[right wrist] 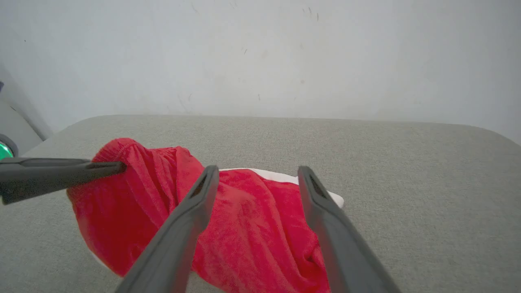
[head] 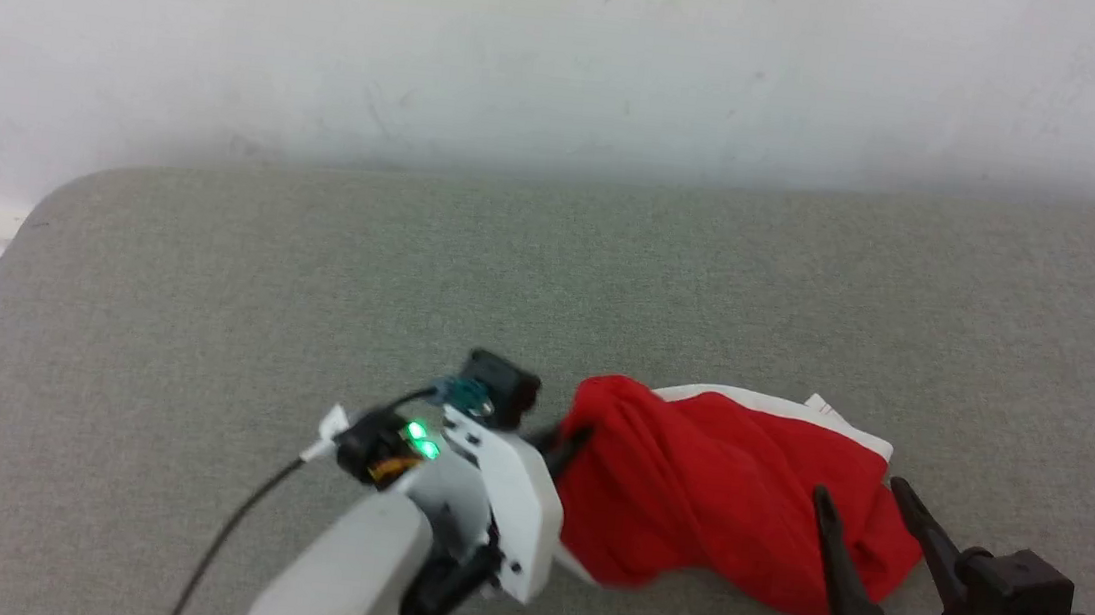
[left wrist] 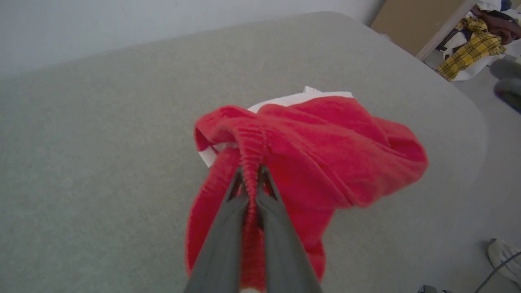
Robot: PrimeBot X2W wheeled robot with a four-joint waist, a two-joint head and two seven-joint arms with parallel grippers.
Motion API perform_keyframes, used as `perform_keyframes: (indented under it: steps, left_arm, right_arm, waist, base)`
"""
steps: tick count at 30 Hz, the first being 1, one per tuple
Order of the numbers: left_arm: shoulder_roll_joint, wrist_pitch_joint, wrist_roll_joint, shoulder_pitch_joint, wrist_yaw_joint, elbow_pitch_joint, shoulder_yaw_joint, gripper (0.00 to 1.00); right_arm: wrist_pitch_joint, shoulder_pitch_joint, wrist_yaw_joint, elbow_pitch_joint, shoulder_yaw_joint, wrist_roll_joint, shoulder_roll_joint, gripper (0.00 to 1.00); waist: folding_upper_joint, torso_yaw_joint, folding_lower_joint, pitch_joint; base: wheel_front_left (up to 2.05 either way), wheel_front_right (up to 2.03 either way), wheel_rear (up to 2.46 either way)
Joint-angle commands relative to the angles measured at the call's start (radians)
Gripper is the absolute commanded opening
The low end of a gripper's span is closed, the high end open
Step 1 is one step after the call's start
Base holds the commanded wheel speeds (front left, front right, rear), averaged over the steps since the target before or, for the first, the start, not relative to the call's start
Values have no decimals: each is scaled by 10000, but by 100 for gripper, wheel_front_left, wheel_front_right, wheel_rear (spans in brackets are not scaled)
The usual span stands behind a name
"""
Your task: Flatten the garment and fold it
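On the grey padded surface point(head: 205, 315), right of its middle, the garment point(head: 720, 495) lies in a crumpled red heap between our two grippers, its white band point(head: 760, 400) showing along the far side; our left gripper point(left wrist: 251, 171) is pinched tight on a gathered, elastic-looking ridge of cloth at the heap's left end; our right gripper point(head: 859, 490) hovers over the right end with its fingers spread wide, holding nothing; we judge the flattening barely begun. The risk is that the left pinch takes in more than one layer, so that a pull drags the whole bundle along instead of opening it; the thin fabric may also slip from the narrow tips under a hard tug; and if the right gripper closes on a fold in the middle rather than an edge, the twist will tighten. We cannot tell whether the pinched ridge is waistband or leg hem, nor how many layers sit between the fingers; the heap's underside is hidden; our left wrist point(head: 508, 505) covers the cloth's near-left corner; whether the right fingertips touch the fabric is unclear.
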Motion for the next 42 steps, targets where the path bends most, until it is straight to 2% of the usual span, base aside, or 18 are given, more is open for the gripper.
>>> perform_keyframes:
  steps: [1, 6, 11, 15, 19, 20, 21, 26, 32, 36, 42]
  left_arm:
    - [249, -311, 169, -185, -18, -246, 106, 0]
    - [1090, -463, 310, 537, 283, -1541, 359, 0]
    - [1913, 328, -274, 2919, 1215, -2880, 886, 0]
    - [2200, 800, -818, 4846, 2022, -3432, 1257, 0]
    - [2156, 953, -1301, 5733, 2322, -3592, 1478, 0]
    - [2138, 984, -1407, 5899, 2400, -3612, 1538, 59]
    - [2108, 977, -1503, 6006, 2442, -3673, 1591, 100]
    - [1668, -222, -1766, 5613, 2559, -4497, 2273, 100]
    - [1696, -656, -1453, 4132, 2289, -4611, 2395, 100]
    - [1637, -216, -1342, 2948, 2013, -3829, 2084, 100]
    - [1648, 1244, -1411, 1158, 1214, -1925, 1361, 100]
  right_arm:
    - [-41, 78, -7, 41, -37, 91, 20, 100]
    - [-10, 224, -7, 49, -77, 176, 20, 100]
    - [20, 233, -7, 2, -76, 195, 20, 100]
    - [6, 268, -7, -16, -186, 258, 20, 100]
    - [29, 283, -7, -10, -194, 296, 20, 100]
    - [42, 285, -7, -2, -187, 297, 20, 100]
    - [56, 284, -7, 3, -177, 291, 20, 100]
    - [126, 224, -7, -15, -164, 243, 20, 100]
    - [197, 102, -7, -57, -101, 244, 20, 100]
    - [211, 55, -7, -6, -94, 272, 20, 100]
    - [265, -46, -7, 21, -21, 253, 20, 100]
  waist:
    - [0, 89, 0, -103]
    - [0, 234, 0, -230]
    - [0, 279, 0, -189]
    - [0, 406, 0, -158]
    - [0, 513, 0, -146]
    - [0, 542, 0, -161]
    - [0, 561, 0, -162]
    - [0, 615, 0, -177]
    - [0, 480, 0, -118]
    - [0, 334, 0, -88]
    - [0, 9, 0, 37]
  base:
    - [0, 0, 0]
    - [0, 0, 0]
    - [0, 0, 0]
    - [0, 0, 0]
    - [0, 0, 0]
    - [0, 0, 0]
    - [0, 0, 0]
    - [0, 0, 0]
    - [0, 0, 0]
    - [0, 0, 0]
    - [0, 0, 0]
